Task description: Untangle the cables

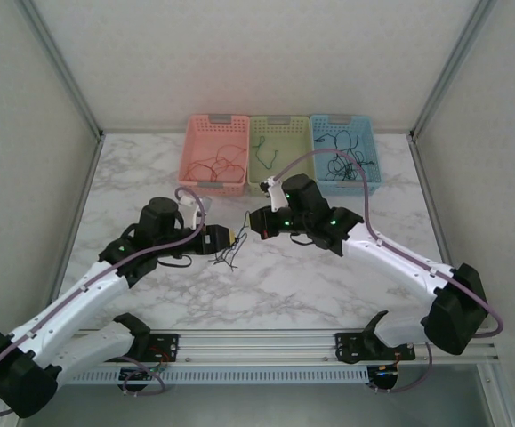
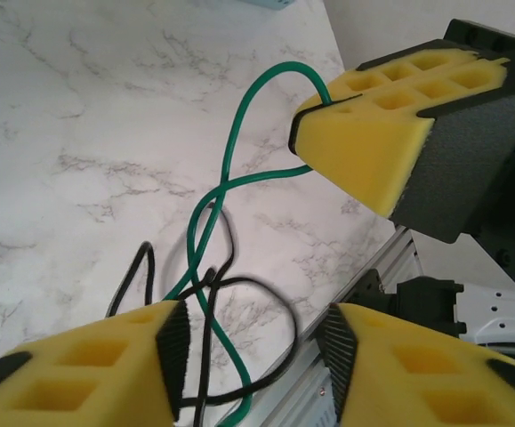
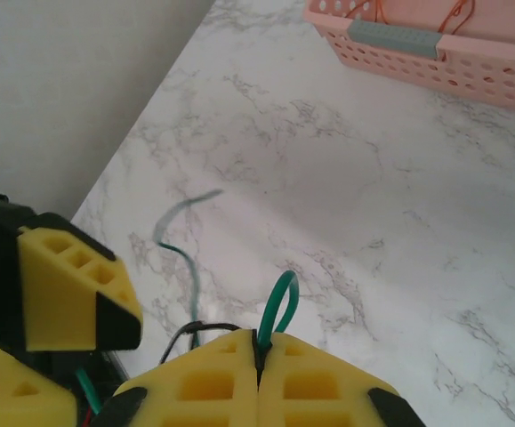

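A small tangle of the cables [image 1: 230,255] hangs between the two grippers over the middle of the marble table. My right gripper [image 3: 257,345] is shut on a loop of the green cable [image 3: 279,304], which pokes up past its yellow fingertips. In the left wrist view the green cable [image 2: 230,178] runs from the right gripper's fingers [image 2: 364,133] down between my left gripper's [image 2: 253,342] spread jaws, twisted with black cables [image 2: 279,316]. The left gripper [image 1: 226,237] is open; the wires pass close to its left pad [image 2: 173,347]. The right gripper [image 1: 251,222] sits just beside it.
Three baskets stand in a row at the back: a pink basket [image 1: 214,166] with red wires, a green basket [image 1: 278,165] with a green wire, a blue basket [image 1: 346,160] with black wires. The metal rail [image 1: 266,342] runs along the near edge. Walls close both sides.
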{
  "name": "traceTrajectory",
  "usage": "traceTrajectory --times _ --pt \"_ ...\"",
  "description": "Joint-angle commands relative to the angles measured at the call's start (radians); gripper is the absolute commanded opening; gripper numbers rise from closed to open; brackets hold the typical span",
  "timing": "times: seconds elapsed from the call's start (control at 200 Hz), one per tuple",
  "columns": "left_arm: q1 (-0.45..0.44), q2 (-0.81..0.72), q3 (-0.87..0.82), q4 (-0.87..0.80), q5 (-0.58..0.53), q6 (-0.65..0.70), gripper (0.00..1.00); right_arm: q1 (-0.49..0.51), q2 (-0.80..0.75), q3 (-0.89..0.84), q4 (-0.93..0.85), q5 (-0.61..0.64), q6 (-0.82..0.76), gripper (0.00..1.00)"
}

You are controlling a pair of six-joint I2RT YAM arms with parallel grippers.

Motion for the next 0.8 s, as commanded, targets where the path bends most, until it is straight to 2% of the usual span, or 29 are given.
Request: traceTrajectory --times 0.0,0.11,0.22,0.4,0.606,0.706,0.796 --pt "-0.008 -0.031 0.054 -0.045 0.026 0.012 0.60 0.005 -0.049 0.009 -0.009 -0.017 -0.091 0.00" --pt "-0.009 -0.049 0.085 -0.102 0.036 0.025 0.67 0.005 -0.066 -0.001 -0.006 -0.023 -0.135 0.00" --pt "-0.009 -0.057 0.109 -0.170 0.008 0.049 0.69 0.005 -0.070 0.005 -0.009 -0.037 -0.143 0.00" --pt "-0.009 -0.071 0.127 -0.279 -0.151 0.069 0.70 0.005 -0.073 0.016 -0.011 -0.017 -0.114 0.00" --pt "-0.009 -0.124 0.077 -0.266 -0.225 0.003 0.70 0.003 -0.108 0.014 -0.021 0.019 -0.103 0.00" --pt "-0.008 -0.177 0.050 -0.281 -0.294 -0.016 0.68 -0.013 -0.116 0.026 -0.052 0.073 -0.041 0.00" --pt "-0.009 -0.268 0.006 -0.242 -0.302 -0.043 0.66 -0.025 -0.127 0.032 -0.072 0.106 0.031 0.00"
